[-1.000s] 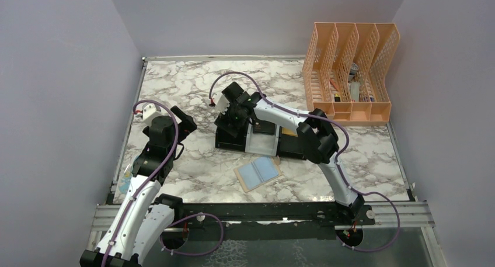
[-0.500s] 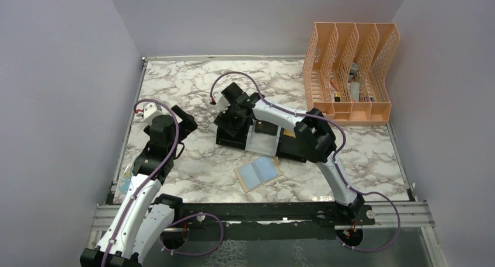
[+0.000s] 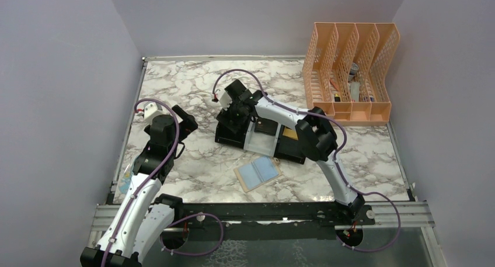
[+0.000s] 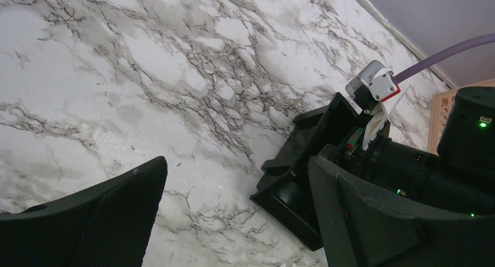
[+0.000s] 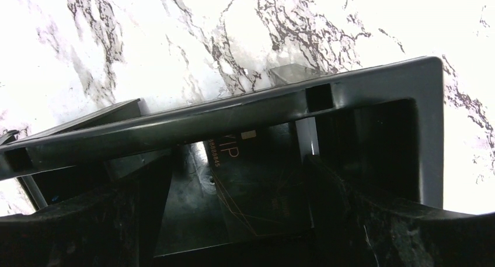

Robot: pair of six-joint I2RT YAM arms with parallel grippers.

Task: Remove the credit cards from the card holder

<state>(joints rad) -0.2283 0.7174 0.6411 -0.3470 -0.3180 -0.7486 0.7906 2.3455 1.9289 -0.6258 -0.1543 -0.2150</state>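
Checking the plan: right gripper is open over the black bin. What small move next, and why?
Probably close the right gripper on the card in the black bin: its jaws stand open, the dark card lies ungripped on the bin floor, and the card holder lies elsewhere on the table.

Tan card holder (image 3: 257, 173) with bluish pockets, grey-veined white marble table (image 3: 181, 86), peach mesh organizer (image 3: 352, 111)

The flat tan two-panel card holder with bluish clear plastic pockets (image 3: 258, 173) lies opened out, pockets up, just on the near side of the row of small black and white bins (image 3: 257, 145), slightly skewed to it. A dark grey plastic card with pale "VIP" lettering (image 5: 257, 185) lies flat inside the row's leftmost black bin. A gold card (image 3: 290, 134) shows in the rightmost one.
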